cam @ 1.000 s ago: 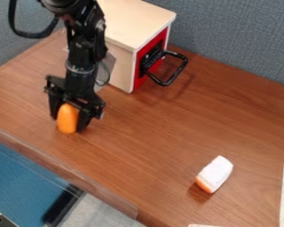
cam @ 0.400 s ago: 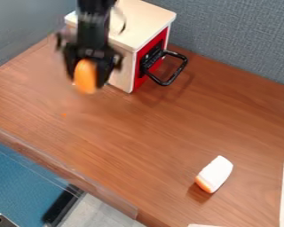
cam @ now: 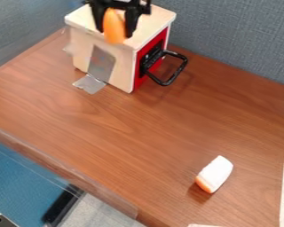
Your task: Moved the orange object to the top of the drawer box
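Holding: one orange object (cam: 114,25), upright and rounded at its lower end, clasped between the two fingers (cam: 132,20) of the black gripper (cam: 116,33); its lower end reaches slightly past the fingertips.

Beneath and behind the fingers: one drawer box (cam: 122,66), pale wood, with its flat top (cam: 159,17) as destination. Clearance between object and top: cannot tell.

Lower right of the fingers, in view: one black handle (cam: 181,71), fixed to the red drawer front (cam: 138,73). Well apart from the fingers, farther down that way: one white-and-orange piece (cam: 215,173) lying on the table (cam: 138,128), not needed.

Handling, by judgement: light; smooth, so perhaps slippery; stiff or slightly yielding (material unconfirmed); not obviously fragile. Best hold: across the middle of its sides, moderate pressure. Risk: rounded shape may roll once released near the edge, so set down well inboard.
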Robot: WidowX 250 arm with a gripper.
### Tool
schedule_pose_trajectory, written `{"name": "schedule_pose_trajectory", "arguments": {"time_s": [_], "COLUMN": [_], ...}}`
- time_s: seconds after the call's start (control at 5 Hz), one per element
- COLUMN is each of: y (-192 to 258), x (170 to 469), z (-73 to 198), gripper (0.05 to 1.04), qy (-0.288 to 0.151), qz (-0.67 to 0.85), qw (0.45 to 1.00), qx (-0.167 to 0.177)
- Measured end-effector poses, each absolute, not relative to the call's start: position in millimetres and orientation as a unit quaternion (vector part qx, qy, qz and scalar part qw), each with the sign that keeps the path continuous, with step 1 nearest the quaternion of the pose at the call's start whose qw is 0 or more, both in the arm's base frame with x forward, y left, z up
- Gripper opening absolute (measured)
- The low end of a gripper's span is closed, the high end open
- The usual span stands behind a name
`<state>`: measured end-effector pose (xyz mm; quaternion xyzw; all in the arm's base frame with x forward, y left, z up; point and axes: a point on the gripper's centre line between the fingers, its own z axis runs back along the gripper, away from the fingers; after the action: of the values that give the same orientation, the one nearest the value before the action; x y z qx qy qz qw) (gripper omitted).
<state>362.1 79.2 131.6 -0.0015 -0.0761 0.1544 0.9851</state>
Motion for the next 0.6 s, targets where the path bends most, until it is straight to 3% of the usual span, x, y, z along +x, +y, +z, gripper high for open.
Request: {"name": "schedule_pose_trajectory", "arguments": {"time_s": [0.6], "y": [114.7], "x": [385.4], "z": [109.4], "gripper": [0.669], "qy": [-0.055], "qz": [0.181], "qw": [0.982], "qx": [0.027]}}
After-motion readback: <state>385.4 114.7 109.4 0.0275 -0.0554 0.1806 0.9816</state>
